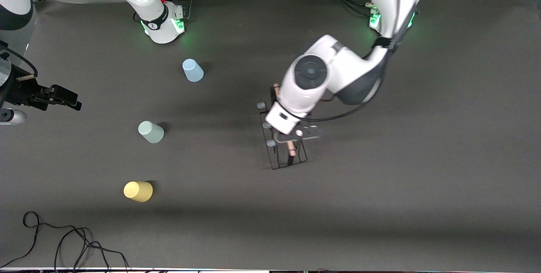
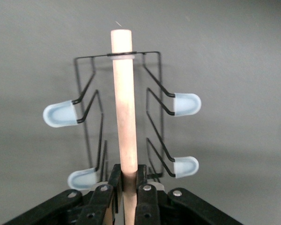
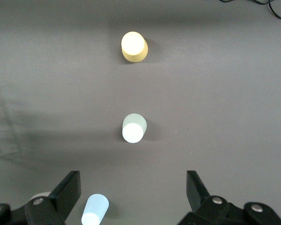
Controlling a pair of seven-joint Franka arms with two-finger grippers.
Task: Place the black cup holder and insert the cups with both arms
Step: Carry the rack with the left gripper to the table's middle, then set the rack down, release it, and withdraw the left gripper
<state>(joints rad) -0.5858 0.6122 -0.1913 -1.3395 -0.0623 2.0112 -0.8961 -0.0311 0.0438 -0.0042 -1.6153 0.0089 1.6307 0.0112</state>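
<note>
Placing step: my left gripper (image 2: 126, 194) is clamped on the rack's (image 1: 284, 154) wooden handle (image 2: 124, 108), to be set down and released, while my right gripper (image 3: 131, 197) waits spread over the cups (image 3: 133, 127)

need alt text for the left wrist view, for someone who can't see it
The left gripper is shut on the wooden handle of the black cup holder, seen close up against the grey table. Four pale blue-tipped pegs stick out from the wire frame, two on each side of the handle, all without cups.
</note>
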